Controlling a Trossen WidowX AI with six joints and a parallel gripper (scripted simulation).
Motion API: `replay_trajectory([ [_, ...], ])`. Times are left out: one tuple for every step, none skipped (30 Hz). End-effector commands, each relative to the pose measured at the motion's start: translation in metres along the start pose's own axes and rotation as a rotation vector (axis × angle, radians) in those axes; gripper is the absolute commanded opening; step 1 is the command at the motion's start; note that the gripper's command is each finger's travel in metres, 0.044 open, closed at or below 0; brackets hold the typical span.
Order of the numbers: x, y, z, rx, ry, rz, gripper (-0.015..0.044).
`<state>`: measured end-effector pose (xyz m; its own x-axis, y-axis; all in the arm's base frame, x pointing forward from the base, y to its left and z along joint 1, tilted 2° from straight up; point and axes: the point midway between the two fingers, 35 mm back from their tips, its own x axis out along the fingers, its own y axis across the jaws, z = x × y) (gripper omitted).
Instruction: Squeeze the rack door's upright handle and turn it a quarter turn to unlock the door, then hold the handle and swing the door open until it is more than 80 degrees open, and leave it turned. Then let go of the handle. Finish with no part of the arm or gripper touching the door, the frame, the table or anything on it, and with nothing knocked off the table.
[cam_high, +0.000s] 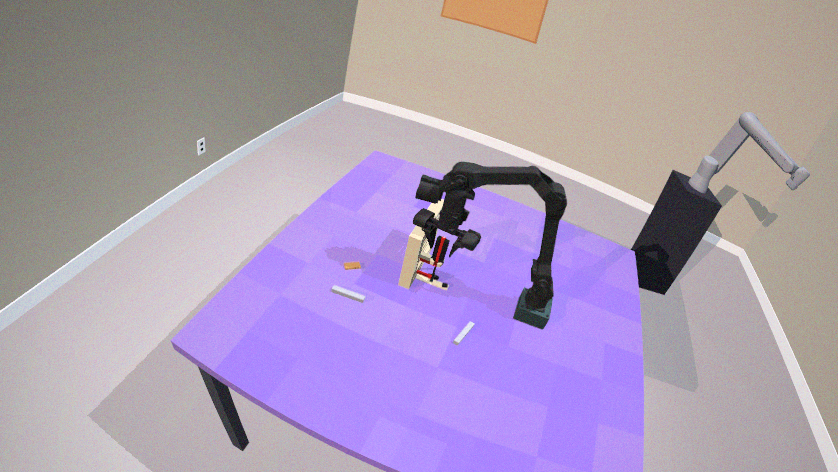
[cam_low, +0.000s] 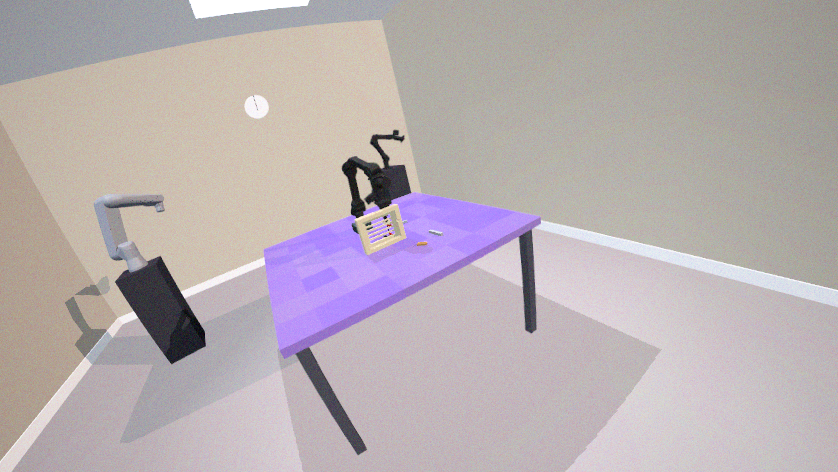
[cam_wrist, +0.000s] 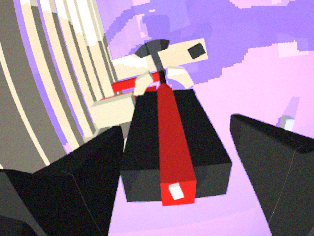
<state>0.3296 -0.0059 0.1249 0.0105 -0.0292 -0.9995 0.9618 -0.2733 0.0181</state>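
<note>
The cream frame (cam_high: 410, 260) (cam_low: 361, 237) stands upright on the purple table (cam_high: 480, 392) (cam_low: 328, 299). Its door's pale slats (cam_low: 378, 231) (cam_wrist: 75, 95) lie across the frame opening; the door looks shut. The black handle with a red stripe (cam_high: 442, 247) (cam_wrist: 176, 145) stands upright on the side facing the arm base, above cream brackets and a thin black rod. My gripper (cam_high: 442, 253) (cam_wrist: 177, 127) is open, pointing down, with one finger on each side of the handle's upper part. Gaps show on both sides in the wrist view. The exterior view hides the fingertips behind the frame.
A cream foot (cam_high: 436, 285) (cam_wrist: 182, 54) juts out low beside the handle. An orange block (cam_high: 351, 266) (cam_low: 422, 243) and a pale bar (cam_high: 347, 293) (cam_low: 435, 232) lie beyond the frame. Another pale bar (cam_high: 463, 333) lies near the arm's base (cam_high: 532, 313).
</note>
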Motion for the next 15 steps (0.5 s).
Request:
replay_trajectory([
  [0.0002, 0.0035, 0.0034, 0.042, -0.005, 0.012, 0.0281],
  [0.0002, 0.0035, 0.0034, 0.042, -0.005, 0.012, 0.0281],
  [0.0002, 0.0035, 0.0034, 0.042, -0.005, 0.012, 0.0281],
  [0.0002, 0.0035, 0.0034, 0.042, -0.005, 0.012, 0.0281],
  [0.0002, 0.0035, 0.0034, 0.042, -0.005, 0.012, 0.0281],
  [0.0002, 0.0035, 0.0034, 0.042, -0.005, 0.012, 0.0281],
  [0.0002, 0.0035, 0.0034, 0.042, -0.005, 0.012, 0.0281],
  [0.0002, 0.0035, 0.0034, 0.042, -0.005, 0.012, 0.0281],
  [0.0002, 0.0035, 0.0034, 0.042, -0.005, 0.012, 0.0281],
  [0.0002, 0.0035, 0.0034, 0.042, -0.005, 0.012, 0.0281],
  [0.0002, 0.0035, 0.0034, 0.042, -0.005, 0.012, 0.0281],
  [0.0002, 0.0035, 0.0034, 0.042, -0.005, 0.012, 0.0281],
  [0.0002, 0.0035, 0.0034, 0.042, -0.005, 0.012, 0.0281],
  [0.0002, 0.0035, 0.0034, 0.042, -0.005, 0.012, 0.0281],
  [0.0002, 0.0035, 0.0034, 0.042, -0.005, 0.012, 0.0274],
])
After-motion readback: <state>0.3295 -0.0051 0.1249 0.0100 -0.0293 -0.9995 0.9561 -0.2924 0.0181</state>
